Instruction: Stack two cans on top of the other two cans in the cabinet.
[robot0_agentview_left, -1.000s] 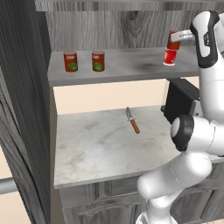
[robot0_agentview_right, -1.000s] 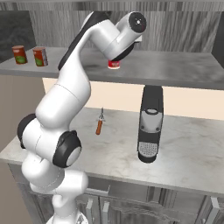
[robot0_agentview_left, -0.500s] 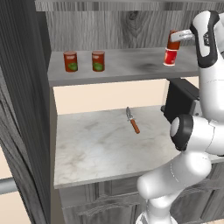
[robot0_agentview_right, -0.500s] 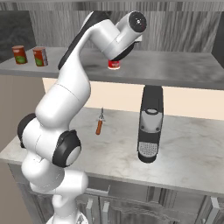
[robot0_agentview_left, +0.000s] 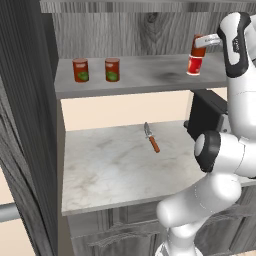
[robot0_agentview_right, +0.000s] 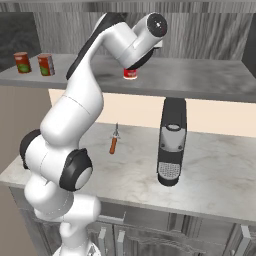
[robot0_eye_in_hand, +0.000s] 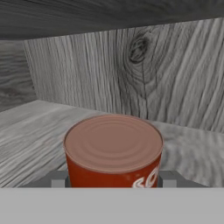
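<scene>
Nothing has shifted over the last second: the jaws still clamp the upper can (robot0_eye_in_hand: 113, 151) atop the white-banded can (robot0_agentview_left: 193, 66) (first stack nearly done); release looks next.

We've got the arm stretched up high, gripper (robot0_agentview_left: 199, 41) level, fingers clamped on both sides of a can (robot0_agentview_left: 196, 50).

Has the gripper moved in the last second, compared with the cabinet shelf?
No. In the left base view the gripper is at the same spot above the shelf board as before, at the upper can on the right.
</scene>
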